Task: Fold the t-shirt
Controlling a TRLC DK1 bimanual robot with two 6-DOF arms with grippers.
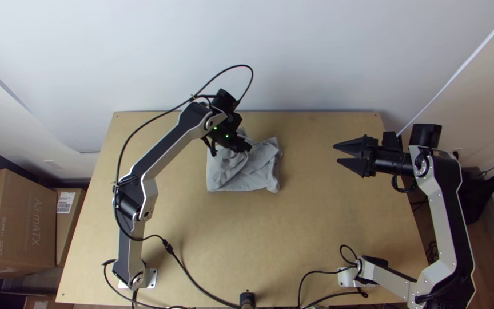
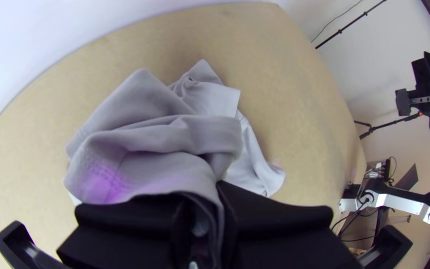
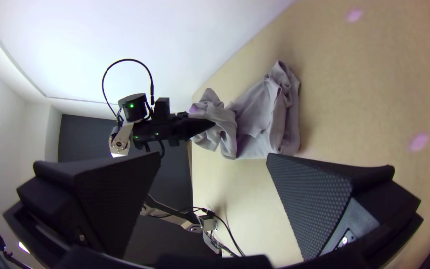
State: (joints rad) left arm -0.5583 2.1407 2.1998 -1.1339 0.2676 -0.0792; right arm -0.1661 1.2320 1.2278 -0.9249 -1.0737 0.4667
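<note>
In the top view my left gripper is over the upper part of the grey t-shirt, which lies bunched with loose folds near the table's far side. The left wrist view has my left gripper shut on a fold of the t-shirt, with cloth draped up over its fingers. My right gripper stands open and apart from the cloth, above the table's right side. From the right wrist view, my right gripper has nothing between its wide fingers, and the t-shirt lies beyond them, partly lifted at the left gripper.
The wooden table has bare surface around the cloth. Black cables run along its near edge between the arm bases. Cardboard boxes stand on the floor at the left, and a white wall rises behind the table.
</note>
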